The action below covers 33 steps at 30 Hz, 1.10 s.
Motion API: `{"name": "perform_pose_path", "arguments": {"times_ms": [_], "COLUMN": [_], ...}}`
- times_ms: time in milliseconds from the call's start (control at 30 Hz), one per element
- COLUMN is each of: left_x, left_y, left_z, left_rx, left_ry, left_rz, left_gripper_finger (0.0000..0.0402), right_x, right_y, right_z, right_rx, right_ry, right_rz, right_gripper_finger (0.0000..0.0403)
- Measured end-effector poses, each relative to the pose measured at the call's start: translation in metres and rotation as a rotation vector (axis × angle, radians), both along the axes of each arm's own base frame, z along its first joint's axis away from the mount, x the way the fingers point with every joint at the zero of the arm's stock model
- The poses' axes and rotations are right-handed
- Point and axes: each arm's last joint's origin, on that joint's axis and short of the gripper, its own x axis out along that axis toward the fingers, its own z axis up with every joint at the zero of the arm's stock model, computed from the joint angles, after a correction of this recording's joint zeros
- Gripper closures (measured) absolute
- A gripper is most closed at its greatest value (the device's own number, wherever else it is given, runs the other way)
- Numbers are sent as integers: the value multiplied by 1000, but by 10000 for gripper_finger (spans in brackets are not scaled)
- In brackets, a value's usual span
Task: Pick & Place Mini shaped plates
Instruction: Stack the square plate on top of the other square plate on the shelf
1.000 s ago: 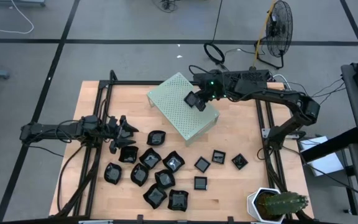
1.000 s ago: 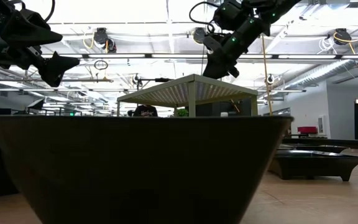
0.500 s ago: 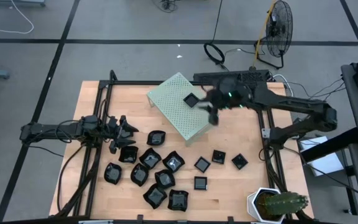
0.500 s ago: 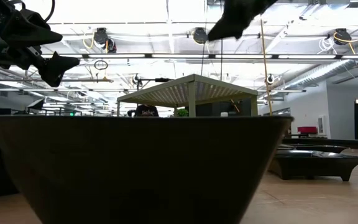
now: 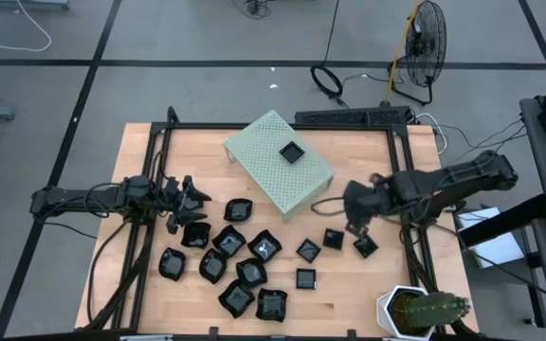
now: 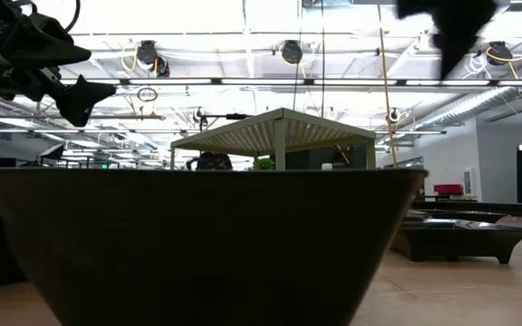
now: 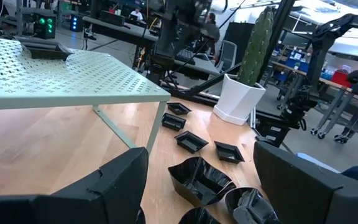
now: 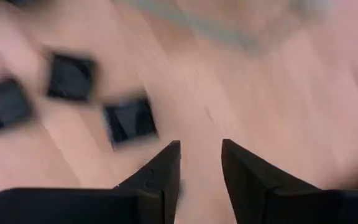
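Several mini shaped plates lie flat on the wooden table: a wavy-edged cluster point(image 5: 235, 265) and small squares point(image 5: 333, 239), point(image 5: 365, 246). One small square plate point(image 5: 292, 152) rests on top of the pale green perforated box point(image 5: 278, 166). My right gripper point(image 5: 355, 216) hangs open above the table, pointing steeply down, just far of the small squares; its wrist view shows the gripper point(image 8: 199, 149) with nothing between its fingers and plates point(image 8: 129, 119) beyond. My left gripper point(image 5: 192, 201) waits level and open at the table's left, beside the cluster; nothing is between the fingers of this gripper point(image 7: 201, 186).
A cactus in a white pot point(image 5: 415, 308) stands at the table's near right corner. A black rail frame point(image 5: 401, 189) runs along the table's sides. One dark plate point(image 6: 207, 244) sits right before the low camera. Bare wood lies between the box and the small squares.
My right gripper has let go of the small square plate, which stays flat on the green box. It has then swung off the box toward the table's right and near side and tipped steeply downward, ending above the small square plates.
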Motion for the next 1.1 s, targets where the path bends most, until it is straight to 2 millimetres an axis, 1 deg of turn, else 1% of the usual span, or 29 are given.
{"name": "perform_pose_path", "arguments": {"times_ms": [100,233,367,533,667,767,833,1100], "left_x": [0,0,0,0,0,0,0,0], "left_y": [0,0,0,0,0,0,0,0], "left_z": [0,0,0,0,0,0,0,0], "left_rx": [0,0,0,0,0,0,0,0], "left_ry": [0,0,0,0,0,0,0,0], "left_rz": [0,0,0,0,0,0,0,0], "left_gripper_finger": [105,105,105,105,105,105,105,105], "right_x": [-13,-20,-23,-27,-34,-38,-38,-32], "right_y": [7,10,11,11,9,7,7,9], "right_z": [-7,-28,-57,-96,-121,-130,-133,-133], "right_rx": [-4,25,80,144,186,201,212,230], "right_ry": [116,191,250,262,284,295,288,229], "right_rz": [-108,-171,-171,-138,-145,-151,-150,-165], "right_gripper_finger": [296,295,296,293,295,298,298,298]}}
